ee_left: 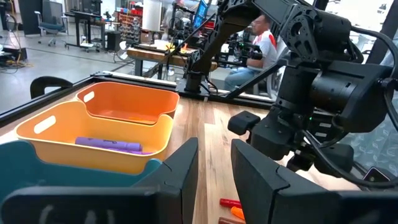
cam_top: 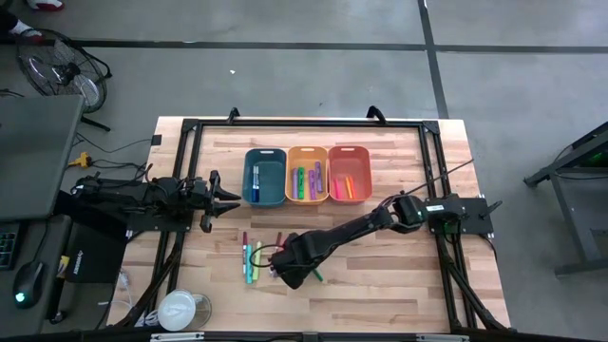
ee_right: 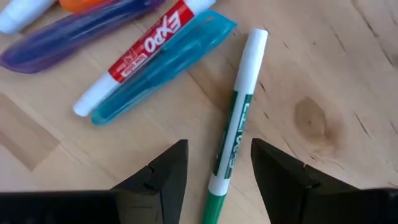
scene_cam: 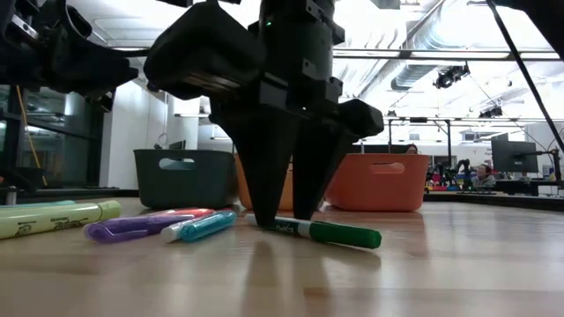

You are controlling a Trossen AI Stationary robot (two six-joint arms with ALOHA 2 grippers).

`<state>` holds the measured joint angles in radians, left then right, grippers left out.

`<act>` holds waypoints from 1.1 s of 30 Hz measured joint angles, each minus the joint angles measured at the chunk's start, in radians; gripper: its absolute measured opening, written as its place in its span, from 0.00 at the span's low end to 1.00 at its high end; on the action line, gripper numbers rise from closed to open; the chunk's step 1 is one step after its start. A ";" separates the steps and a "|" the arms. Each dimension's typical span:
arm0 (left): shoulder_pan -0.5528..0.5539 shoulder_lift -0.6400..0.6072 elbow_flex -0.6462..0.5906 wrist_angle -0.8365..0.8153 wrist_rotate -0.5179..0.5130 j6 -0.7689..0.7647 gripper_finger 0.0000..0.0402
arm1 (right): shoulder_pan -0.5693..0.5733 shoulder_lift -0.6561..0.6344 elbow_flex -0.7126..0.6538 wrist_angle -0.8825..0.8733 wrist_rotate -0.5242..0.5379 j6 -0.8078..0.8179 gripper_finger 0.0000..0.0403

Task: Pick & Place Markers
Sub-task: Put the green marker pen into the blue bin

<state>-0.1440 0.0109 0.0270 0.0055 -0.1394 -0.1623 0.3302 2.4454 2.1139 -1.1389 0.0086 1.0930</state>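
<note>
My right gripper point(ee_right: 214, 171) is open and low over the table's near middle. Its fingers stand on either side of a green marker with a white barrel point(ee_right: 235, 127), which lies flat on the wood, and they do not touch it. The low view shows the fingertips point(scene_cam: 264, 216) down near the table beside this marker point(scene_cam: 339, 234). A red marker point(ee_right: 146, 46), a teal highlighter point(ee_right: 168, 62) and a purple one point(ee_right: 68, 37) lie close by. My left gripper point(ee_left: 214, 171) is open and hovers beside the teal bin point(cam_top: 264, 177).
Three bins stand in a row at the table's far middle: teal, yellow-orange point(cam_top: 307, 174) and orange point(cam_top: 350, 173), with markers inside. More markers point(cam_top: 251, 258) lie left of my right gripper. A pale round object point(cam_top: 180, 310) sits at the near-left corner. People sit in the room beyond.
</note>
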 joint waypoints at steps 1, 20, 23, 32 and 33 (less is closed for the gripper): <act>0.000 0.000 0.000 0.000 0.000 0.000 0.23 | 0.000 0.000 0.000 0.000 0.000 0.006 0.41; 0.000 0.000 0.000 0.000 0.000 0.000 0.23 | 0.000 0.061 0.003 0.021 -0.066 0.032 0.41; 0.000 0.000 0.000 0.000 0.000 0.000 0.23 | -0.001 0.062 0.003 0.015 -0.067 0.045 0.41; 0.000 0.000 0.000 0.000 0.000 0.000 0.23 | -0.005 0.086 0.005 0.010 -0.107 0.063 0.41; 0.000 0.000 0.000 0.000 0.000 0.000 0.23 | -0.005 0.086 0.005 0.010 -0.106 0.070 0.41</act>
<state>-0.1442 0.0109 0.0273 0.0055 -0.1394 -0.1623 0.3252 2.5313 2.1189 -1.1288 -0.0974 1.1634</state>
